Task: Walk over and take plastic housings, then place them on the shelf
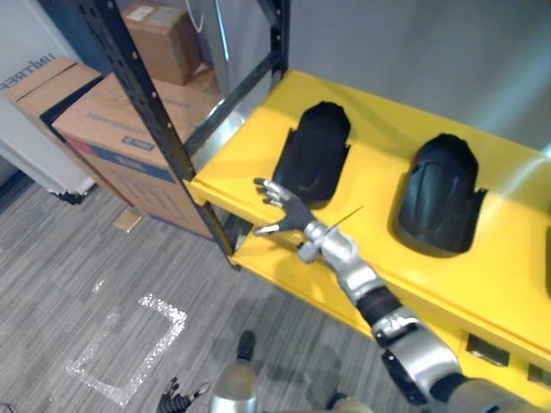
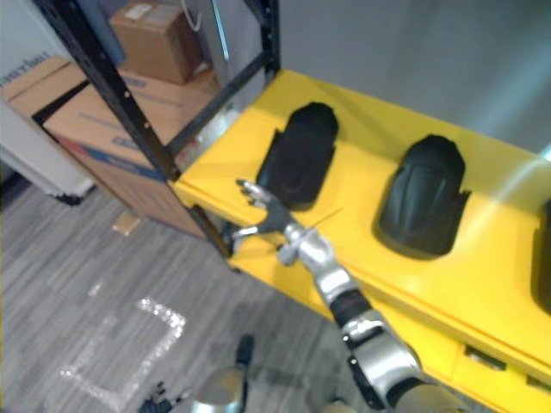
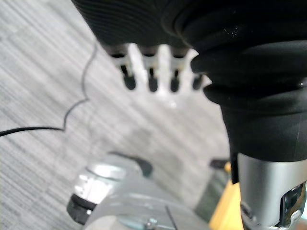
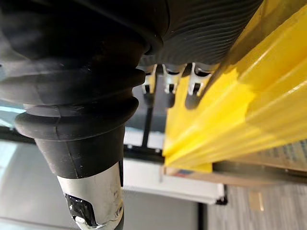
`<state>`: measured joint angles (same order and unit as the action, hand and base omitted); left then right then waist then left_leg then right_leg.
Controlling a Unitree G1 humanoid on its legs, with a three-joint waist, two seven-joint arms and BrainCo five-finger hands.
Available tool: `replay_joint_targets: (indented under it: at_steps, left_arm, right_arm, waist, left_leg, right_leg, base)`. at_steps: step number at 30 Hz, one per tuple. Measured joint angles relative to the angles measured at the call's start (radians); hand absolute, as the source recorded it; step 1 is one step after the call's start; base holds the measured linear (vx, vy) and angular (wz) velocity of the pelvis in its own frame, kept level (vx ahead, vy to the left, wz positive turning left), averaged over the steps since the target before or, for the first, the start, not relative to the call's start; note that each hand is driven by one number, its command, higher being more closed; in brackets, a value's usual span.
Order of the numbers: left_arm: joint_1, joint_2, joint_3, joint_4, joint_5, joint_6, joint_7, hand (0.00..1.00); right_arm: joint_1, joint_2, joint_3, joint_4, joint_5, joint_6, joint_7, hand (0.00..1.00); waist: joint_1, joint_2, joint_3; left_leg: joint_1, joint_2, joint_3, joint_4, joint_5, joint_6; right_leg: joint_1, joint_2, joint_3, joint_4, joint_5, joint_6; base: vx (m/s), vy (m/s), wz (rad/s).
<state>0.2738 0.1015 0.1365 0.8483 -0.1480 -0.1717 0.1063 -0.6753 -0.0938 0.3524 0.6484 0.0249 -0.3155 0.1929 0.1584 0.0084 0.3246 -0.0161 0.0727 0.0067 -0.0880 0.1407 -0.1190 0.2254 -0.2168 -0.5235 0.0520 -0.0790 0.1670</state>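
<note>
Two black plastic housings lie on the yellow shelf (image 1: 482, 284): one near its left end (image 1: 314, 151), the other further right (image 1: 439, 194). A third housing (image 2: 542, 258) peeks in at the right edge. My right hand (image 1: 280, 205) reaches out over the shelf's front edge, just in front of the left housing, open with fingers spread and holding nothing. In the right wrist view its fingers (image 4: 168, 86) hang beside the yellow shelf edge (image 4: 249, 105). My left hand (image 1: 176, 397) hangs low over the floor, its fingers (image 3: 152, 72) relaxed and empty.
A dark metal upright (image 1: 142, 95) stands at the shelf's left front corner. Behind it cardboard boxes (image 1: 112, 129) sit on the floor, with another box (image 1: 164, 34) further back. A silvery tape square (image 1: 129, 344) marks the grey carpet.
</note>
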Motion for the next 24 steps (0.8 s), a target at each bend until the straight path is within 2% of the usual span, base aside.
replay_joint_targets:
  at_steps: [6, 10, 13, 16, 19, 21, 24]
  left_arm:
    - [0.0, 0.0, -0.002, -0.004, 0.0, -0.001, 0.0, 0.0]
    - [0.0, -0.001, -0.002, -0.004, 0.0, -0.001, 0.0, 0.0]
    - [0.0, -0.001, -0.002, -0.003, 0.0, -0.001, 0.0, 0.0]
    - [0.0, -0.001, -0.003, -0.004, 0.0, -0.001, 0.0, 0.0]
    - [0.001, -0.003, -0.003, -0.001, 0.0, -0.001, 0.001, 0.0]
    - [0.002, -0.003, -0.003, 0.002, 0.0, -0.001, 0.001, 0.0]
    - [0.003, -0.003, -0.003, 0.018, 0.0, -0.002, 0.003, 0.0]
  right_arm:
    - [-0.009, 0.003, -0.028, 0.001, -0.009, -0.032, -0.067, 0.0]
    - [-0.009, 0.007, -0.034, 0.003, -0.01, -0.038, -0.079, 0.0]
    - [-0.009, 0.012, -0.033, 0.01, -0.01, -0.044, -0.071, 0.0]
    - [-0.009, 0.006, -0.028, -0.005, -0.027, -0.061, -0.026, 0.0]
    - [-0.007, -0.018, 0.029, -0.2, -0.03, -0.055, 0.056, 0.0]
    - [-0.001, -0.033, 0.046, -0.405, -0.016, -0.042, 0.107, 0.0]
    - [0.011, -0.044, 0.036, -0.659, 0.013, 0.018, 0.128, 0.0]
  waist:
    - [0.014, 0.001, 0.0]
    - [0.018, 0.002, 0.001]
    - [0.018, 0.005, 0.003]
    - [0.017, 0.004, 0.002]
    - [0.017, 0.001, 0.001]
    - [0.006, -0.005, -0.002]
    - [-0.014, -0.028, -0.017]
  left_leg:
    - [0.001, -0.003, 0.001, 0.0, 0.0, 0.0]
    - [0.005, -0.004, 0.001, 0.0, 0.001, 0.001]
    - [0.008, -0.004, 0.003, -0.001, 0.001, 0.001]
    - [0.007, 0.003, 0.007, -0.001, 0.001, 0.002]
    - [-0.001, 0.015, 0.027, -0.001, 0.001, 0.001]
    - [0.002, 0.023, 0.037, -0.001, 0.001, 0.001]
    - [0.018, 0.033, 0.072, -0.001, 0.001, 0.001]
  right_leg:
    - [0.001, -0.004, 0.0, -0.001, 0.001, 0.001]
    - [0.003, -0.005, 0.0, 0.001, 0.001, 0.001]
    - [0.004, -0.005, 0.001, 0.002, 0.0, 0.001]
    - [0.001, -0.004, 0.007, 0.003, 0.001, 0.0]
    - [-0.022, 0.006, 0.033, 0.006, 0.003, -0.003]
    - [-0.025, 0.013, 0.042, 0.006, 0.002, -0.006]
    - [-0.025, 0.019, 0.066, 0.007, 0.0, -0.01]
  base:
    - [0.0, 0.0, 0.0]
    - [0.0, 0.0, 0.0]
    - [0.0, 0.0, 0.0]
    - [0.0, 0.0, -0.03]
    - [-0.01, -0.011, -0.17]
    - [0.0, -0.054, -0.17]
    - [0.0, -0.044, -0.21]
